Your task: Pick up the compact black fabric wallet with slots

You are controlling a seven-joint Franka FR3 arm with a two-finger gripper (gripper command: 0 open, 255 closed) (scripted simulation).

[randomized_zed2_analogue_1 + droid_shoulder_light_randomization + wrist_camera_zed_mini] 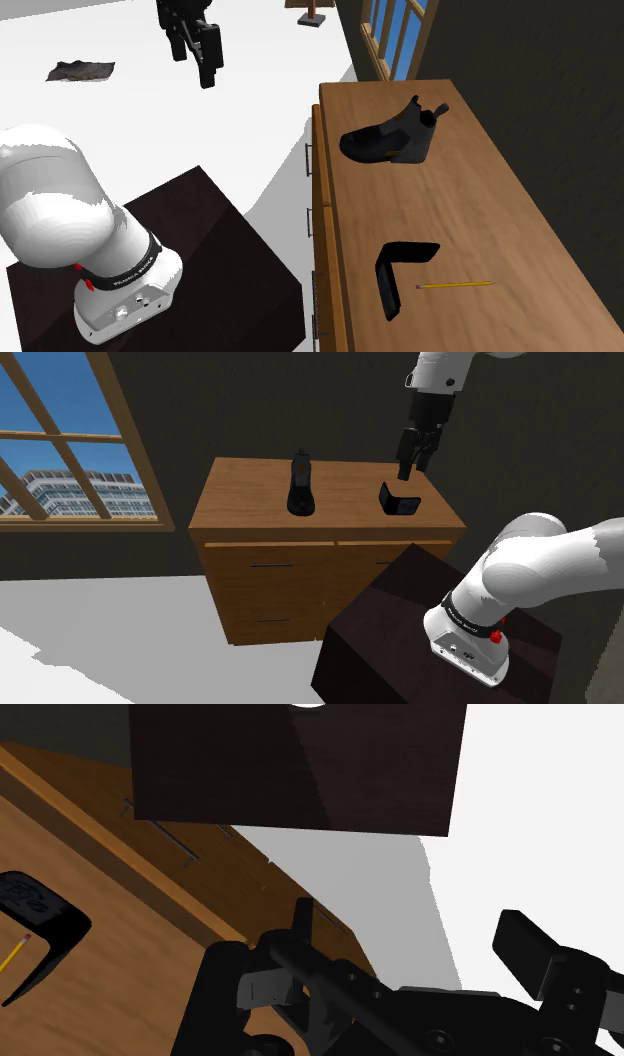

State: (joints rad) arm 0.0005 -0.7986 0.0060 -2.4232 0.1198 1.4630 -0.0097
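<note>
The black wallet (398, 500) stands half-open in an L shape on the wooden dresser (340, 517), near the end closest to the stand. In the second exterior view the wallet (402, 270) sits by the dresser's front edge, beside a yellow pencil (455, 285). My black gripper (408, 470) hangs in the air out in front of the dresser, well away from the wallet, not touching it. In the wrist view the gripper (410, 919) is open with nothing between its fingers, and the wallet (40, 929) lies off to one side of them.
A black ankle boot (300, 487) stands on the dresser nearer the window (60, 452); the boot (395, 140) is well apart from the wallet. The dark stand (400, 622) sits close to the dresser's front. A dark rag (80, 70) lies on the white floor.
</note>
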